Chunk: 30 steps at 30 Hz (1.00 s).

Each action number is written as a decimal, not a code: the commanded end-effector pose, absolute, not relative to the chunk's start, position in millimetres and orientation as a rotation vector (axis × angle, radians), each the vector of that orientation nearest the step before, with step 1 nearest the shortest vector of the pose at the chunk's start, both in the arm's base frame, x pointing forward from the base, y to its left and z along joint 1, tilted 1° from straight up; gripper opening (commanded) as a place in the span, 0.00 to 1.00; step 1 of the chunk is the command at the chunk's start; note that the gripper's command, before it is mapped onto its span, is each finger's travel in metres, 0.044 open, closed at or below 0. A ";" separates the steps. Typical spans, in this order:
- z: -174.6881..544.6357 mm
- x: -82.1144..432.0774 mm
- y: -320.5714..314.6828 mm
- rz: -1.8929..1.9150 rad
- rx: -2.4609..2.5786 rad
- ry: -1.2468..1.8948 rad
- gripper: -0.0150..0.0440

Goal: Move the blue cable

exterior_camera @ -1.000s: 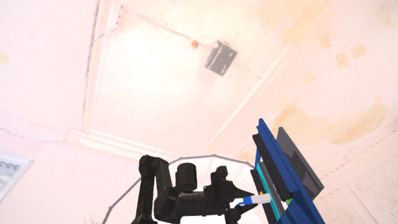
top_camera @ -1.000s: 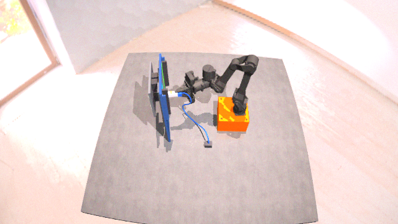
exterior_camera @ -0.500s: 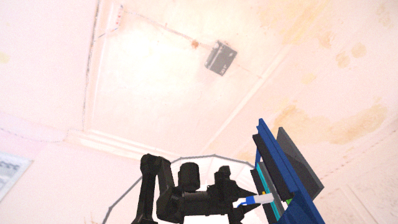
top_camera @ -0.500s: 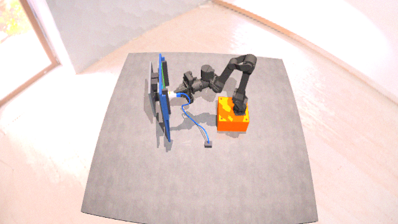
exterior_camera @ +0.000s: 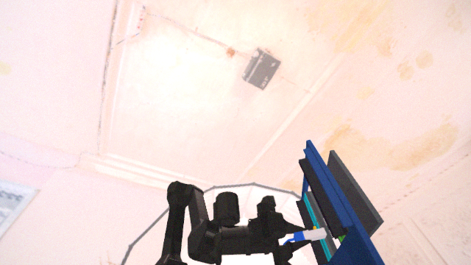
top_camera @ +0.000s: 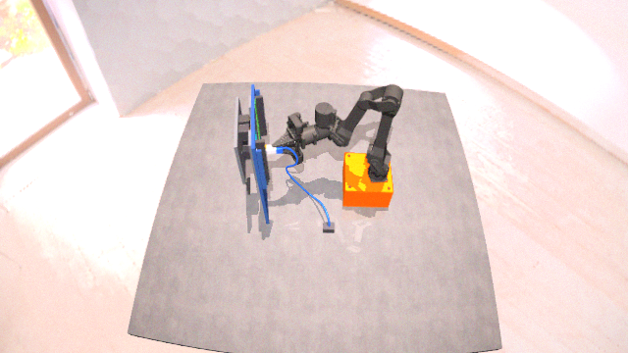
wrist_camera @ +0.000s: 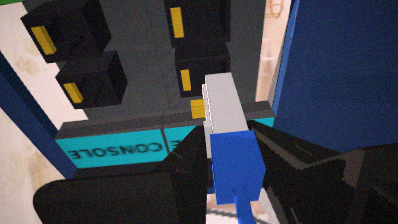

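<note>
Tool (top_camera: 280,147) (exterior_camera: 307,235) (wrist_camera: 224,130) around the plug (top_camera: 274,149) (exterior_camera: 313,235) (wrist_camera: 236,162).

Room w/ pale floor (top_camera: 554,235), grey wall (top_camera: 162,44); window (top_camera: 34,64) at 10 o'clock in top view. Exterior: stained ceiling (exterior_camera: 176,92), box (exterior_camera: 262,69) at 12-1 o'clock. Exact room type unclear; robot bench (top_camera: 314,284) = lab-like setup.
</note>
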<state>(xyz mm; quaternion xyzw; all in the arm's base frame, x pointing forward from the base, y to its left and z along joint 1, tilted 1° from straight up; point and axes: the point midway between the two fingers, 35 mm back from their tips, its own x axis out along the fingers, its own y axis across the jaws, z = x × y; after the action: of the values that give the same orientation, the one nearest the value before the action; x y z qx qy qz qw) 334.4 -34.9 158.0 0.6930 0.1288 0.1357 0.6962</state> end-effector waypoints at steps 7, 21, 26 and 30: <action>159.9 340.3 -35.2 0.303 1.545 0.278 0.25; 160.2 346.6 -32.2 0.304 1.545 0.277 0.25; 160.2 348.9 -32.1 0.304 1.545 0.277 0.25; 160.4 350.0 -30.7 0.305 1.545 0.277 0.25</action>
<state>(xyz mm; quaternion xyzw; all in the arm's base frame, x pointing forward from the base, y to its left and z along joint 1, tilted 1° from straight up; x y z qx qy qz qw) 347.9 -30.6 158.4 0.6928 0.1282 0.1364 0.6964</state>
